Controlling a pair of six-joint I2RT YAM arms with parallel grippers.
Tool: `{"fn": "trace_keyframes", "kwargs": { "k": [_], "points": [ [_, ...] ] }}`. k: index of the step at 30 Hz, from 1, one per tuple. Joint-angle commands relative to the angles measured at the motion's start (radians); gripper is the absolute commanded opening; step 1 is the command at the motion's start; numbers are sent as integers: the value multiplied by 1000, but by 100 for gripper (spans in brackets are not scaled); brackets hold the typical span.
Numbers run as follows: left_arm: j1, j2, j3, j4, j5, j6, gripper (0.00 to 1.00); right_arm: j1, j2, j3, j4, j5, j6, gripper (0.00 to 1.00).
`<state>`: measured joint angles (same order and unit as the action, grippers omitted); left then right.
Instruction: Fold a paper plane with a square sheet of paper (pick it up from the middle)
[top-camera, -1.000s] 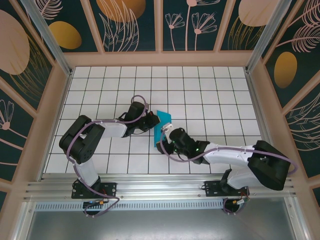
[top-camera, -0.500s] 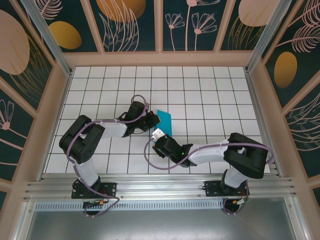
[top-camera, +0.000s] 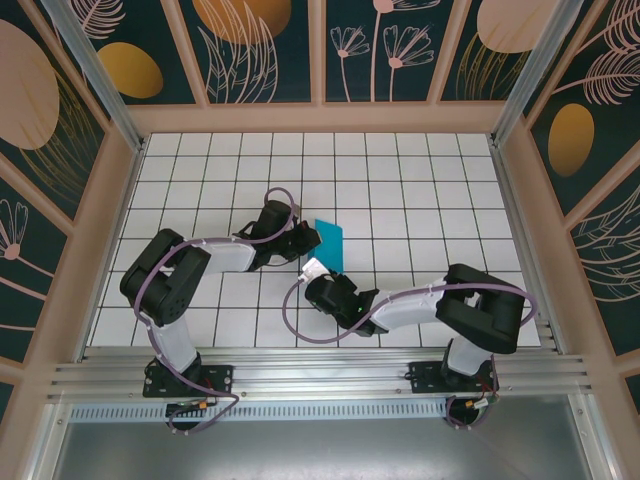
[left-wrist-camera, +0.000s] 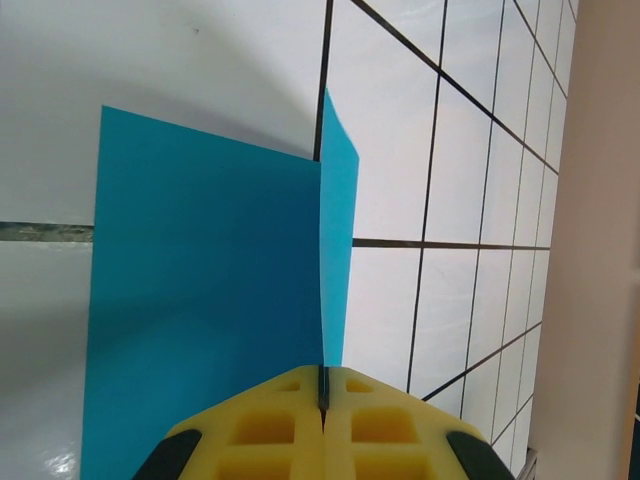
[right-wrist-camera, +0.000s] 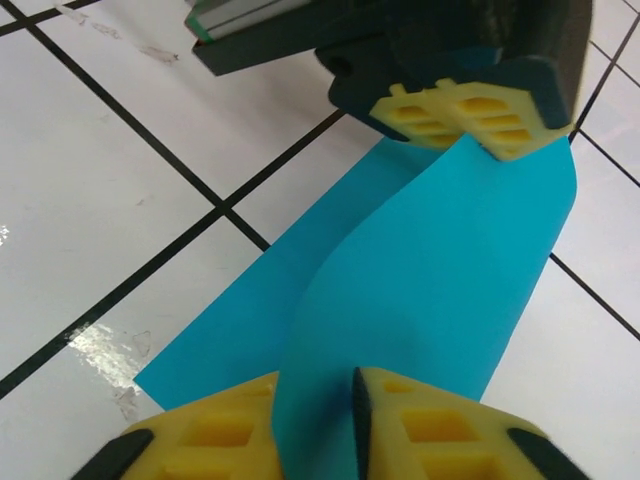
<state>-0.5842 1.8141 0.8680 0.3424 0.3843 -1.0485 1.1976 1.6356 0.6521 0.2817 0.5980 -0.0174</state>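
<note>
- Here, the white tiled desk (top-camera: 420, 180) with black grid lines fills the middle of the top view, enclosed by peach-framed walls (top-camera: 260, 50) with dark floral panels.
- The two black-and-white arms reach up from the bottom edge and meet just left of the frame's centre.
- The thin teal-blue sheet of paper (top-camera: 331, 243) (left-wrist-camera: 210, 300) (right-wrist-camera: 430, 280) lies at the centre of the top view, between both claws. It is bent along a crease, with one layer down on the desk and another curving up from it.
- The left claw (top-camera: 305, 240) (left-wrist-camera: 323, 385) (right-wrist-camera: 470, 115) has its yellow pads pressed together on the paper's edge, at the crease.
- The right claw (top-camera: 313, 268) (right-wrist-camera: 355, 400) is narrow. The raised layer runs between its yellow pads at the bottom of its wrist view, but I cannot tell whether they pinch it.
</note>
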Motion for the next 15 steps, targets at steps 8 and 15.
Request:
{"fn": "trace_keyframes", "kwargs": {
  "k": [8,15],
  "points": [
    [5,15,32,-27,13,26,1,9,52,41,31,75,-17,33],
    [3,11,37,-59,-5,42,3,14,14,21,41,81,-8,24]
  ]
}}
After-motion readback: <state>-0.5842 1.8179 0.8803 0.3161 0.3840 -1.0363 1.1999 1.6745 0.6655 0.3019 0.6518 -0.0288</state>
